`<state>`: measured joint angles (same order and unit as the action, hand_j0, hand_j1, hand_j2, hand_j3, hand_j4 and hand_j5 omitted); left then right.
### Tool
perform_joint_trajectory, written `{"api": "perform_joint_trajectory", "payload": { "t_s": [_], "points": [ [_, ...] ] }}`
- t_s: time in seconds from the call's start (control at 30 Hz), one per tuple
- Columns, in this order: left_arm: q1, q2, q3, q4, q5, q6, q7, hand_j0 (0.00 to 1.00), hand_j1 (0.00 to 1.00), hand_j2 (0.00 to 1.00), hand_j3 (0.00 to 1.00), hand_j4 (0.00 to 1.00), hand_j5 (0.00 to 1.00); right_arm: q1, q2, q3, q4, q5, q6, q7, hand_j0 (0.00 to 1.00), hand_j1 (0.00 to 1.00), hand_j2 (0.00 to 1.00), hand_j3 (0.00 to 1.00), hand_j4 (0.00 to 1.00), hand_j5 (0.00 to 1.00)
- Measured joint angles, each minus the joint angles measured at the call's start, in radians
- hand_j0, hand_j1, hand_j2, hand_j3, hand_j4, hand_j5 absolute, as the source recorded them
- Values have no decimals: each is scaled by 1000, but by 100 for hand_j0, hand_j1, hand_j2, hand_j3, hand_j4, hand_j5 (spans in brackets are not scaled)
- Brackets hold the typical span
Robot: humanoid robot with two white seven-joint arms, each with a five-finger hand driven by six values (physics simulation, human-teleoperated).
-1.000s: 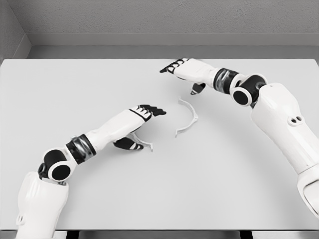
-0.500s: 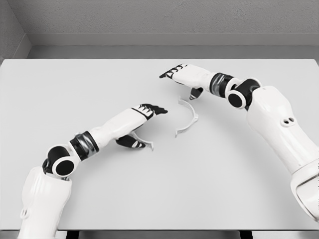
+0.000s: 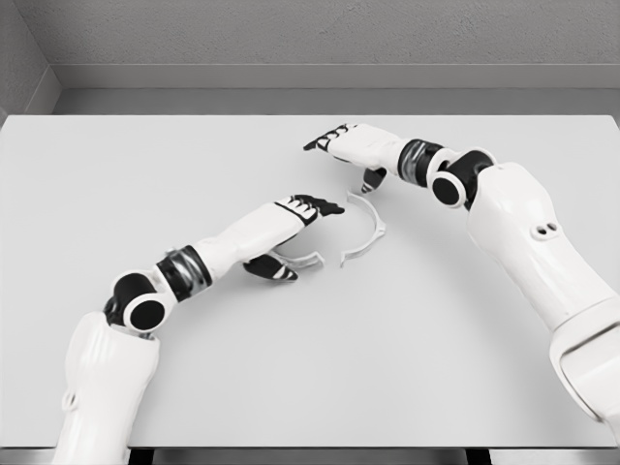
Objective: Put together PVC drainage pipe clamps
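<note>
Clamp halves are sitting near the middle of the tabletop [image 3: 116, 174], not joined yet as far as I can tell. The right half-ring [image 3: 366, 231] is lying flat as an open white arc, and the left half-ring [image 3: 302, 259] is lying just beside it, mostly tucked under the left hand [image 3: 291, 237]. Their near ends are looking close, but a gap is showing between them, so I'd say no mating is done.

Left hand is reaching over its piece with fingers stretched out flat and thumb curled underneath; whether it's actually pinching the arc I can't tell, it could just be nudging it. Right hand [image 3: 354, 155] is hovering just behind the other arc's far end, fingers spread, thumb pointing down, holding nothing.

So my read: we're at the lining-up stage. Closing the gap and snapping the ends together is all left to do.
</note>
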<state>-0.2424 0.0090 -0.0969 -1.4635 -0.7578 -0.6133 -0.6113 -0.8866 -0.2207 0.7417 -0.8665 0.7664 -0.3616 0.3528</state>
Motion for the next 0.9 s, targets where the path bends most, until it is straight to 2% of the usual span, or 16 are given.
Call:
{"api": "perform_joint_trajectory", "payload": {
  "t_s": [0.1,0.27,0.37,0.5,0.67,0.9],
  "points": [
    [15,-3,0,-1,-5,-1,0,100,100,100,100,100,100,0,4,0,3,3,0,-1,100,100,100,100,100,100],
    [78,16,8,-82,4,-1,0,100,100,100,100,100,100,-2,8,1,6,5,0,-1,100,100,100,100,100,100],
    [109,49,41,-134,28,-1,0,100,100,100,100,100,100,-2,13,1,6,5,1,-1,100,100,100,100,100,100],
    [109,121,101,-175,95,0,0,100,100,100,100,100,100,-3,19,1,6,5,1,-1,100,100,100,100,100,100],
    [80,178,173,-169,110,0,0,100,100,100,100,100,100,-3,23,1,6,5,1,-1,100,100,100,100,100,100],
    [21,187,197,-64,105,0,0,100,100,100,100,100,100,-3,24,1,6,5,1,-1,100,100,100,100,100,100]
  ]
}}
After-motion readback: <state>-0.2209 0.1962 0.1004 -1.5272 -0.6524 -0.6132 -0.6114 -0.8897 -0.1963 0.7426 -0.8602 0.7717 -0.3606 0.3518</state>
